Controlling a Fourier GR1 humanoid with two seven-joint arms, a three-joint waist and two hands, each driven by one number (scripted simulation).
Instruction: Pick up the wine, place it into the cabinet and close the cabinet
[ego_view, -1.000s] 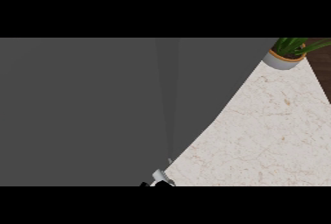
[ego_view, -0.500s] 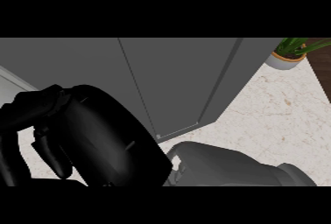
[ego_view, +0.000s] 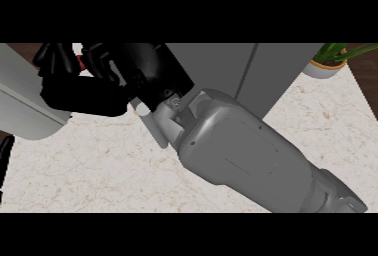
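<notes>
A: Head view, what do I log for the hand?

B: I see 1 arm, and part of a second black hand at the left edge. The grey forearm (ego_view: 244, 155) comes in from the worktop's (ego_view: 88, 170) near right corner and runs diagonally across it toward the far left. That makes it the right hand (ego_view: 111, 75), black, up at the far left end of the worktop.

A: Open or closed?

B: Closed up. The fingers (ego_view: 63, 60) are curled in tight and bunched, and the thumb side is wrapped under them. They're curled round something.

A: The wine?

B: I read it as the wine (ego_view: 81, 63). All I get of it is 1 small red sliver between the curled fingers. The rest is hidden inside the hand, so I can't tell whether it's upright or tilted.

A: Where is it relative to the hand, then?

B: Inside the curl, toward the far side of the hand, away from the forearm. It's touching the fingers, not on the worktop.

A: And the cabinet?

B: The dark grey cabinet (ego_view: 221, 65) fronts run along the worktop's far edge, just right of the hand. A lighter grey panel (ego_view: 29, 100) slants across the far left corner, and the hand overlaps its right edge. I can't tell if that panel is an open door.

A: Anything else?

B: A potted plant (ego_view: 323, 69) at the far right corner, well apart from the hand.
</notes>
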